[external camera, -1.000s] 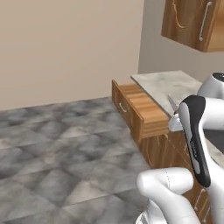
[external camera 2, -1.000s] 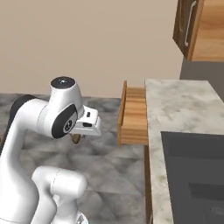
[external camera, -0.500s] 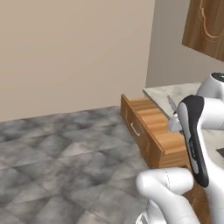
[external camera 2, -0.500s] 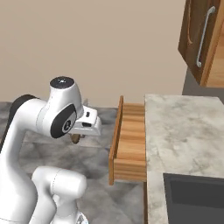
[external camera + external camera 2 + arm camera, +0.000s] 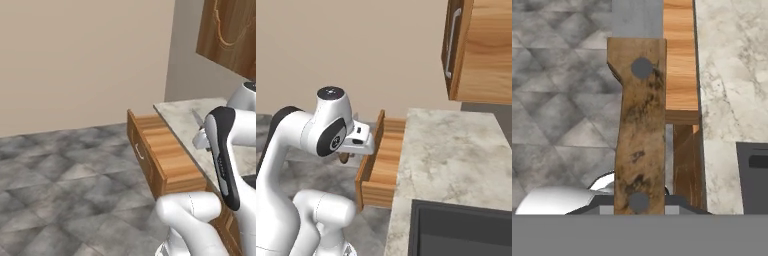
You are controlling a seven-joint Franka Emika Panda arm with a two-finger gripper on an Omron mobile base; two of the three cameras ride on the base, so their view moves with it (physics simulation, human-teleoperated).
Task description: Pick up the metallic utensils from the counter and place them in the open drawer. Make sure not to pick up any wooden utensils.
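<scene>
Gripping a knife with the pincer, clamped tight on the lower end of its brown wooden handle. Seen from the hand view as a long worn handle with two round grey rivets and a flat grey blade continuing past it toward the top edge. Held in the air, above the grey tiled floor and just beside the open drawer, with the handle overlapping the near edge of the drawer from this angle; cannot tell if really above the inside of it. Pulled out from under the marbled worktop, light-brown with a plank bottom and a small metal handle on the front. Showing in the right base view the pincer level with the front of the drawer, with a brown tip of the knife sticking out below it. Showing in the left base view a thin grey blade rising behind the white arm, against the worktop. Lying dark and sunken in the worktop near the robot, a sink basin. Hanging above on the wall, a wooden cabinet.
</scene>
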